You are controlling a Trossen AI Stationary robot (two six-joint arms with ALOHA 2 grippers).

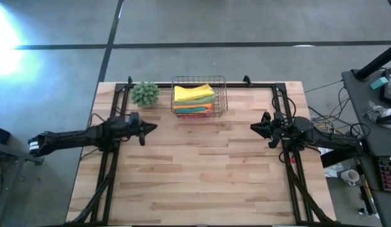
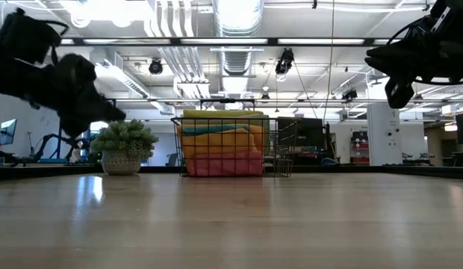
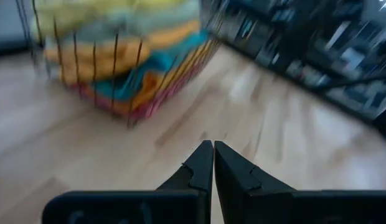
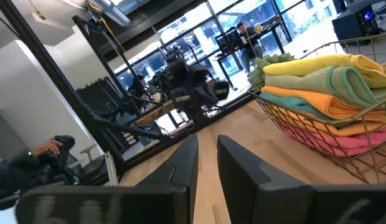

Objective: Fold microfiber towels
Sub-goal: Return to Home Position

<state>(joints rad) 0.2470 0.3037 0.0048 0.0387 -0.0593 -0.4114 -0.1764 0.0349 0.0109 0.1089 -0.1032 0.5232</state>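
The microfiber towels (image 1: pixel 194 94) lie folded in a stack inside a copper wire basket (image 1: pixel 222 101) at the table's far middle. Yellow is on top, then sage green, orange and teal, with pink at the bottom (image 4: pixel 324 87). My left gripper (image 1: pixel 154 128) hovers above the table, left of and nearer than the basket, its fingers shut (image 3: pixel 213 152) and pointing toward the table's right. My right gripper (image 1: pixel 252 127) hovers opposite it, pointing left. Its fingers (image 4: pixel 205 149) stand a narrow gap apart with nothing between them.
A small spiky green plant in a pot (image 1: pixel 145 93) stands left of the basket at the far edge. Bare wooden tabletop (image 1: pixel 202 170) stretches between and in front of the arms. A dark frame (image 1: pixel 113 170) runs along the table's sides.
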